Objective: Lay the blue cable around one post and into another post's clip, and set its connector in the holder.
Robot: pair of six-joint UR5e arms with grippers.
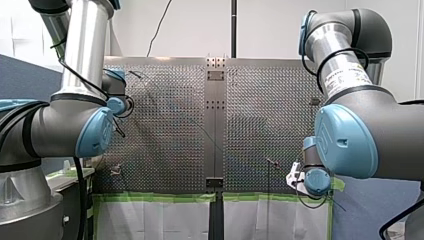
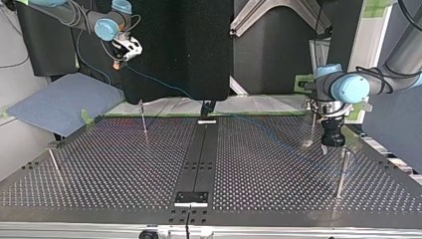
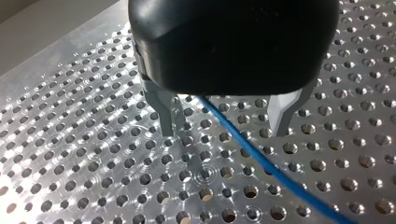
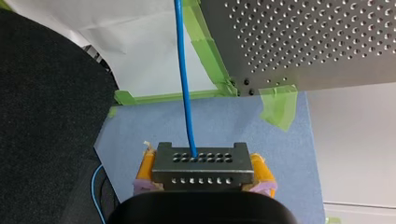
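Right wrist view: my right gripper (image 4: 204, 169) is clamping the dark connector (image 4: 203, 175), blue cable (image 4: 184, 84) leaving toward 12 o'clock; my left gripper (image 3: 224, 123) is hanging released, cable passing between its fingers toward 5 o'clock.

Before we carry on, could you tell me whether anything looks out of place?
Nothing stands out. My right gripper holds the connector beyond the table, over the mat; the cable passes between the open fingers of my left gripper.
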